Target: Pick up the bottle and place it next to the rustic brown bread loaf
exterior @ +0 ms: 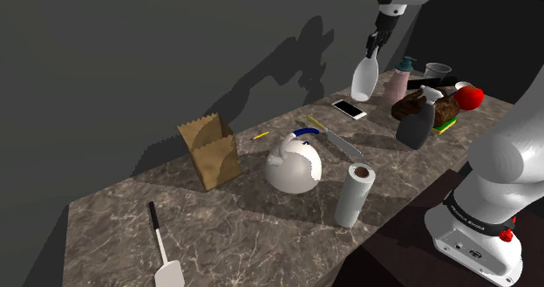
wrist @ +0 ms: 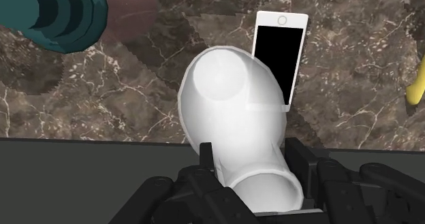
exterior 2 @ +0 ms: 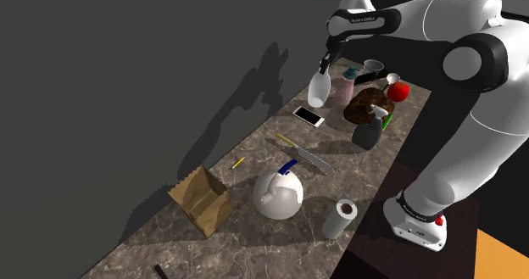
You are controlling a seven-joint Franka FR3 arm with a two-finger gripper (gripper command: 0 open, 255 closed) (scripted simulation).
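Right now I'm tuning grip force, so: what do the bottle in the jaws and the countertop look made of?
Bottle: plain white, smooth and matte, with no label or sheen; possibly plastic, but the look leaves it open. Countertop: dark brown stone, marble-like, going by its pale veining.

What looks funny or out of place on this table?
Nothing looks spilled or broken. The white bottle hangs in the air near the phone, because the gripper clasps its neck.
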